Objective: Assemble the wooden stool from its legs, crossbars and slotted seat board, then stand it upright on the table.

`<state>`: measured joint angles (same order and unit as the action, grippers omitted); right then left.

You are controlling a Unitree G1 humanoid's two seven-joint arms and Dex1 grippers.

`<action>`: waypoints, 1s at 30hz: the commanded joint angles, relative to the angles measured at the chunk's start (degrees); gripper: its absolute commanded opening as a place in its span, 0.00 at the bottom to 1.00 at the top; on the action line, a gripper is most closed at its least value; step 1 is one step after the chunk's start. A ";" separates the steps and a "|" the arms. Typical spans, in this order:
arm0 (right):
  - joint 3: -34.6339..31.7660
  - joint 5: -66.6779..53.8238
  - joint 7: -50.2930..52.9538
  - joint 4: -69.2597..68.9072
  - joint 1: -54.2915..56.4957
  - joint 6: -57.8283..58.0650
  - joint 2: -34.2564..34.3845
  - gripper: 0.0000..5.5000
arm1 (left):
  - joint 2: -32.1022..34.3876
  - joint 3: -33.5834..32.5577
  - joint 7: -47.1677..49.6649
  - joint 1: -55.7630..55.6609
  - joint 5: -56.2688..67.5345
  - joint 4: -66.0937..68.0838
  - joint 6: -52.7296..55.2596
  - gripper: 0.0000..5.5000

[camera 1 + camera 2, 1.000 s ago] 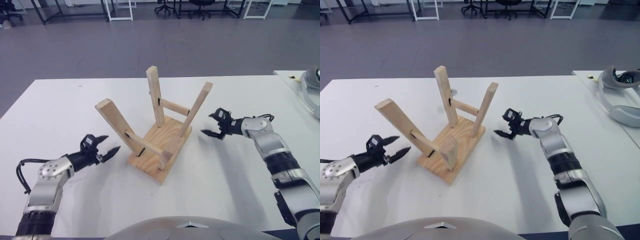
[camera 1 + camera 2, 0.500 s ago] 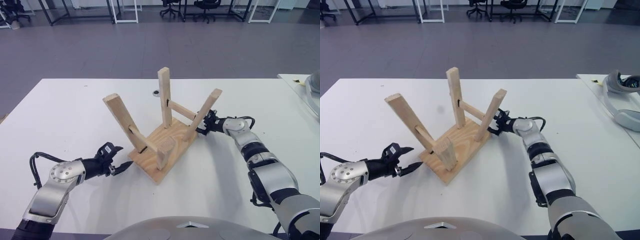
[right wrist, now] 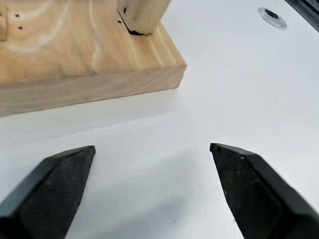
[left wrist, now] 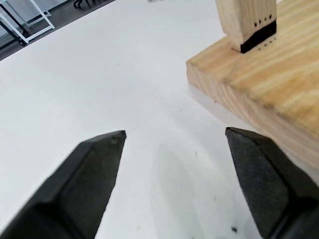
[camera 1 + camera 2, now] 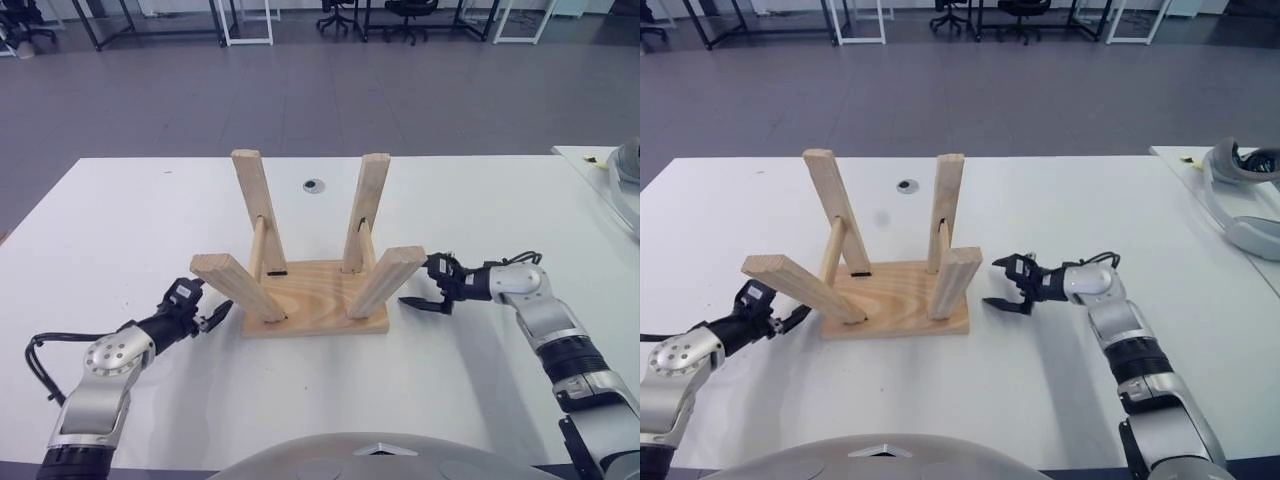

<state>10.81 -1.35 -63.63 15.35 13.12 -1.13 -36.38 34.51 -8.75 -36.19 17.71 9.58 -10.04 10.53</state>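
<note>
The wooden stool lies upside down, its seat board (image 5: 315, 308) flat on the white table (image 5: 120, 230) and its legs (image 5: 255, 210) pointing up and splayed outward. Short crossbars (image 5: 259, 243) join the legs on each side. My left gripper (image 5: 213, 317) stands open just off the board's left edge, under the near left leg (image 5: 232, 284). In the left wrist view its fingers (image 4: 92, 172) frame bare table beside the board's corner (image 4: 259, 79). My right gripper (image 5: 419, 283) is open, close to the board's right edge beside the near right leg (image 5: 385, 280). The board's corner (image 3: 75, 59) lies ahead of the right gripper (image 3: 152, 148).
A round cable grommet (image 5: 314, 185) sits in the table behind the stool. A grey and white headset-like device (image 5: 1240, 190) lies on a neighbouring table at the far right. Desks and office chairs stand on the grey floor beyond.
The stool has turned so its board lies square to me. My right gripper, at a leg half a second ago, has drawn back to the board's right edge. The left has drawn back a little from the left edge.
</note>
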 commanded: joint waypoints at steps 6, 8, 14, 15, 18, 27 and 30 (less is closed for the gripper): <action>3.52 1.81 3.08 -13.08 -6.74 7.78 -0.88 0.79 | -0.83 5.47 -1.28 4.00 -0.04 -7.91 5.44 0.67; 4.44 2.43 4.98 -13.68 -6.05 8.43 0.44 0.79 | -0.86 6.06 -0.94 4.33 -0.02 -8.35 5.94 0.67; 4.64 -0.26 3.26 -16.16 -6.04 9.59 0.08 0.79 | -1.05 5.31 0.16 4.45 -0.65 -6.75 5.34 0.67; 4.00 -0.96 2.08 -16.28 -6.26 9.54 -1.16 0.79 | -0.96 4.98 0.33 4.35 -0.74 -6.33 5.11 0.67; 1.47 -2.17 0.84 -14.08 -4.93 8.92 -3.36 0.79 | -0.82 4.09 0.58 4.16 -0.82 -5.34 4.58 0.67; 4.52 1.75 6.03 -3.90 -0.84 3.29 2.30 0.79 | -0.34 3.96 0.21 5.25 -0.72 -5.79 4.66 0.67; 4.74 1.63 5.84 -5.90 -1.99 4.33 1.86 0.79 | 0.25 3.92 -0.69 5.58 -0.32 -6.28 5.17 0.67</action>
<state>14.82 -0.26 -57.27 10.49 12.60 1.97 -33.80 33.81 -4.83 -35.89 22.29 9.02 -15.97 14.51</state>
